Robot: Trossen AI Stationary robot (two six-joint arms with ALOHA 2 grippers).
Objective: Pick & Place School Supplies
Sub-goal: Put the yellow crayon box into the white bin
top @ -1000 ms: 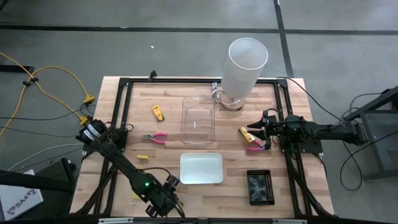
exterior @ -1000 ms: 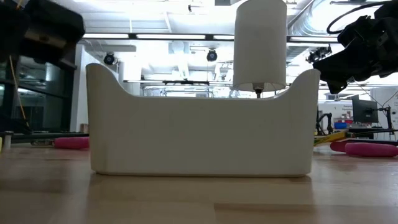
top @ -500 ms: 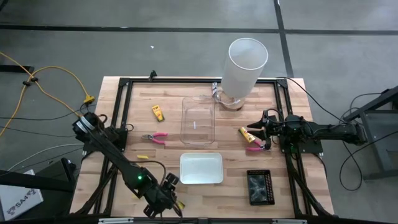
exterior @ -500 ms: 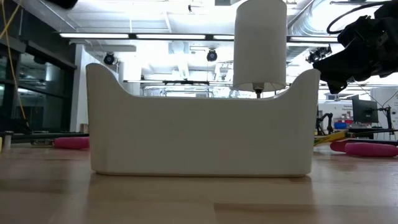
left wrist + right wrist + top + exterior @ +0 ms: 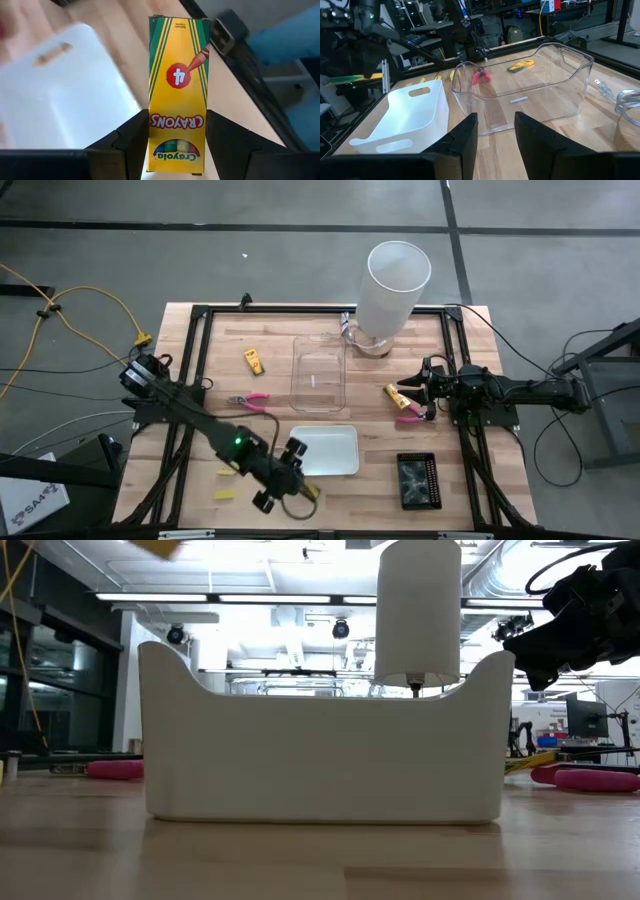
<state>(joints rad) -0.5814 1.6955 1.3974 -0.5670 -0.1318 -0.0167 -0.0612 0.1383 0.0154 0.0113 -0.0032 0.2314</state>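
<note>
1. A wooden table (image 5: 270,395) on a black frame stands on a grey floor, with a lit workshop showing beyond it in the low view.
2. The left gripper (image 5: 175,150) hangs at the table's near edge, just left of the white tray (image 5: 323,451), clenched on a yellow crayon box (image 5: 177,95) — the carry step of one pick-and-place, as I judge it.
3. The next move likely calls for bringing the box over the white tray or the clear tray (image 5: 319,373) and letting go there.
4. The right gripper (image 5: 495,132) waits at the right side with its fingers apart, holding nothing, above pink-handled pliers (image 5: 408,418) and a yellow packet (image 5: 397,394).
</note>
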